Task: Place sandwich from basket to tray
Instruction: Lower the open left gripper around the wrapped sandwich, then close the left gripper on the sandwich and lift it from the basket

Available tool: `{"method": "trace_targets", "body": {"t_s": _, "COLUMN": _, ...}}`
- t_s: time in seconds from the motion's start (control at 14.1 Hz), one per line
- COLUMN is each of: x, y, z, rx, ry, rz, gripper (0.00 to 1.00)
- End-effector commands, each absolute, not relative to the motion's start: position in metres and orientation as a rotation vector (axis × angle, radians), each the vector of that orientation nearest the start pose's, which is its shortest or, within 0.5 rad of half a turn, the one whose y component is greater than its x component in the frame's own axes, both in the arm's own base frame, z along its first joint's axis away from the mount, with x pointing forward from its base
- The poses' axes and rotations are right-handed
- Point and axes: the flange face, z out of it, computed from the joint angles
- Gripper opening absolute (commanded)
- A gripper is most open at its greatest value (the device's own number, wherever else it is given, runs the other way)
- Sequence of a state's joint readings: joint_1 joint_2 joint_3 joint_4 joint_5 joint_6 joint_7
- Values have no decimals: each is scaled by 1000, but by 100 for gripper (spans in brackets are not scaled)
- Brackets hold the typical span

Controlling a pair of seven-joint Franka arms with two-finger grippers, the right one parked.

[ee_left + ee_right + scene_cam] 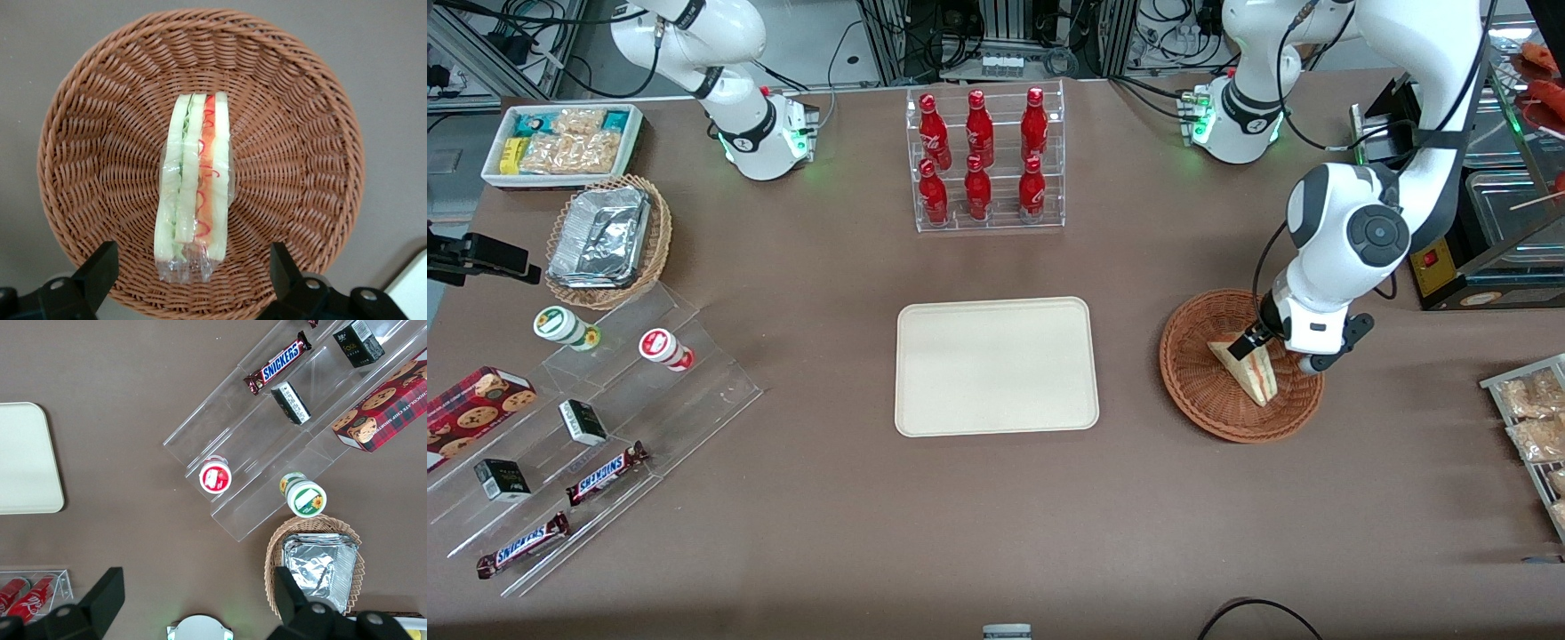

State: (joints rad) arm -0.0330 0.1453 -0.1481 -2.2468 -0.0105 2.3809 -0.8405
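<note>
The sandwich (1249, 369), a plastic-wrapped wedge of pale bread with red, orange and green layers, lies in the round reddish-brown wicker basket (1193, 391) toward the working arm's end of the table. The left gripper (1260, 336) hangs low over the basket, right above the sandwich. In the left wrist view the gripper (192, 270) is open, its black fingers (99, 268) wide apart on either side of the sandwich's (197, 167) wrapped end, not touching it, with the basket (300, 120) around it. The cream-beige tray (996, 366) lies bare at the table's middle, beside the basket.
A clear rack of red bottles (983, 160) stands farther from the front camera than the tray. A black machine (1449, 267) and a rack of snack packets (1534, 418) flank the basket. A clear stepped shelf with snacks (596, 418), a tan foil-container basket (605, 240) and a white bin (560, 142) lie toward the parked arm's end.
</note>
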Motion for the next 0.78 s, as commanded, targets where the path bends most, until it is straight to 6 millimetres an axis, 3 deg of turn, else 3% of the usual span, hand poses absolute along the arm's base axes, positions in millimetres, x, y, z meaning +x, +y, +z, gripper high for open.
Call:
{"method": "trace_targets", "body": {"t_s": 0.0, "x": 530, "y": -98, "z": 283, "rx": -2962, "ry": -1133, "rz": 17, "gripper": 100}}
{"method": "trace_targets", "body": {"t_s": 0.43, "x": 531, "y": -96, "z": 256, "rx": -2950, "ry": -1150, "rz": 48, "gripper": 100}}
{"method": "trace_targets", "body": {"t_s": 0.5, "x": 531, "y": -95, "z": 256, "rx": -2949, "ry": -1152, "rz": 48, "gripper": 95}}
{"method": "trace_targets", "body": {"t_s": 0.71, "x": 530, "y": -94, "z": 256, "rx": -2947, "ry": -1108, "rz": 33, "gripper": 14}}
